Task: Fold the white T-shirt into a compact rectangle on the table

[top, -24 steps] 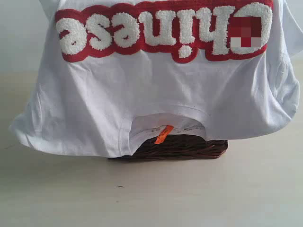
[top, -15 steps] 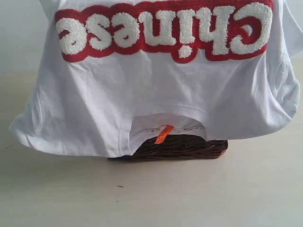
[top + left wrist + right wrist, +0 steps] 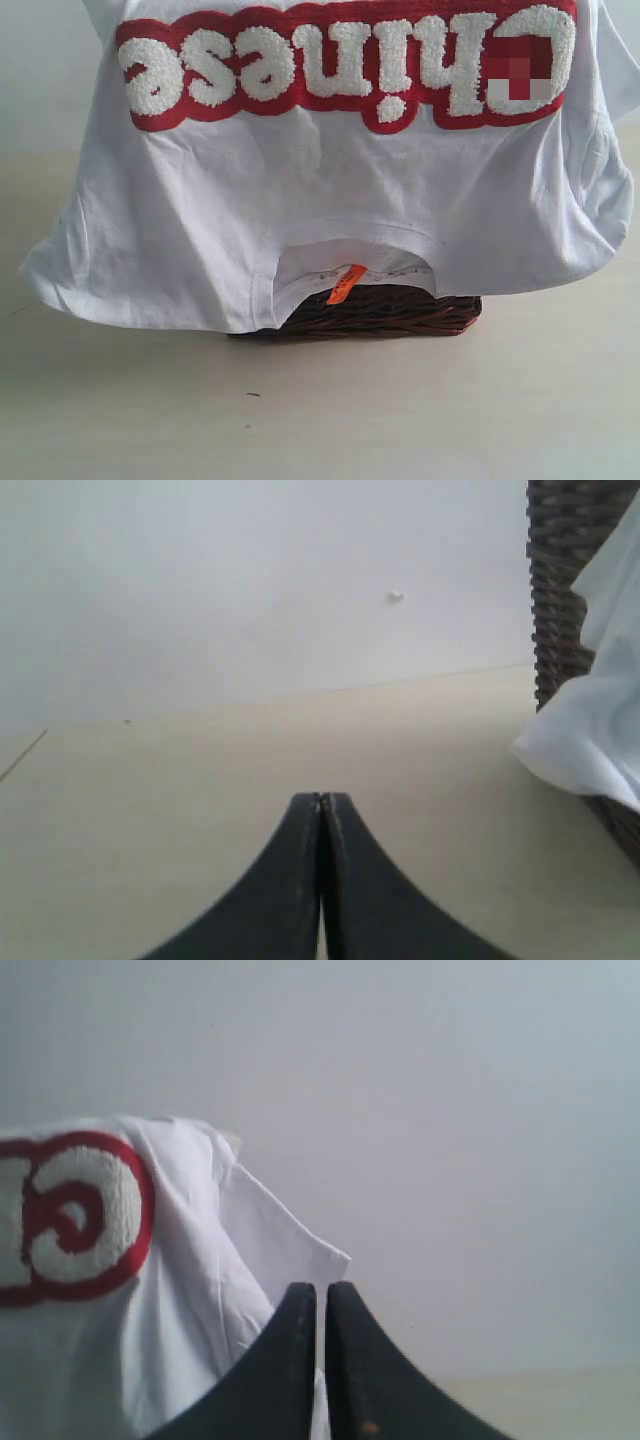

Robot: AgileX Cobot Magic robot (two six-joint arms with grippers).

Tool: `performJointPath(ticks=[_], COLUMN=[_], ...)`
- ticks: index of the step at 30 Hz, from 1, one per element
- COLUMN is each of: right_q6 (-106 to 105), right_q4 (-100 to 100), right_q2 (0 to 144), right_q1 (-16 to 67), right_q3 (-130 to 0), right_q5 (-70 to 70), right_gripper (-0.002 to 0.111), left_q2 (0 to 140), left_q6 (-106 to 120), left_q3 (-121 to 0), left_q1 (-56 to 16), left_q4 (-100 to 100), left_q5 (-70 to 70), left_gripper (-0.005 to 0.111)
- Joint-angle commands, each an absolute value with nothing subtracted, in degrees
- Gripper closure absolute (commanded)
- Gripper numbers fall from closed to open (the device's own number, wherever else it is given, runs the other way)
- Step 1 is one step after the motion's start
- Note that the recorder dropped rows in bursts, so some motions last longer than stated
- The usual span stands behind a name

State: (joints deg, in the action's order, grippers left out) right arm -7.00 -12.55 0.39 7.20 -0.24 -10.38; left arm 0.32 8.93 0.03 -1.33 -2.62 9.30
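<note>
Nothing that I can see has changed over the last moment: the white T-shirt (image 3: 330, 190) hangs just as it did, and neither arm comes into the exterior view. The shirt is not spread on the table (image 3: 400, 410) at all. It is draped over a dark wicker basket (image 3: 390, 312) that stands on the table, with the red-edged lettering (image 3: 340, 65) upside down towards me, the collar at the lower edge and the orange neck tag (image 3: 346, 283) dangling in front of the weave. The left gripper (image 3: 321, 805) is clenched with nothing between its jaws; it sits high over bare table, with the basket's side and a hanging corner of the shirt off to one side. The right gripper (image 3: 321, 1295) is also pressed all but closed, a hairline showing between the jaws, and it points at the shirt's edge near the letter C; cloth lies behind it, but I see none pinched in it. To my mind the folding has not begun. The shirt must first be lifted off the basket and laid flat, and both grippers would have to open before they can take hold of any cloth.
</note>
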Motion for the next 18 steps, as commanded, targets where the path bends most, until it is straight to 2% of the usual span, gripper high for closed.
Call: performJointPath(ticks=[1, 4, 8, 13, 15, 18], right_q6=[1.7, 2.4, 5.2, 5.7, 5.7, 5.7], right_q4=[-13.5, -13.3, -12.9, -12.9, -12.9, -12.9], right_q2=[0.0, 0.0, 0.0, 0.0, 0.0, 0.0], right_q1=[7.0, 7.0, 7.0, 7.0, 7.0, 7.0], right_q3=[0.0, 0.0, -1.4, -3.3, -3.3, -3.3], right_q5=[-12.7, -13.8, -14.1, -13.2, -13.3, -13.5], right_gripper=[0.102, 0.102, 0.102, 0.102, 0.102, 0.102], left_q2=[0.0, 0.0, 0.0, 0.0, 0.0, 0.7], left_q6=[8.9, 5.2, -11.6, -24.3, -26.2, -39.4], left_q3=[0.0, 0.0, 0.0, 0.0, 0.0, -0.8], left_q1=[-1.6, -1.6, -1.6, -1.6, -2.1, -4.2], left_q4=[-3.6, -4.3, -5.3, -4.8, 0.0, 22.3], left_q5=[4.8, -0.3, -7.5, -11.2, -13.5, -19.9], left_gripper=[0.107, 0.107, 0.107, 0.107, 0.107, 0.107])
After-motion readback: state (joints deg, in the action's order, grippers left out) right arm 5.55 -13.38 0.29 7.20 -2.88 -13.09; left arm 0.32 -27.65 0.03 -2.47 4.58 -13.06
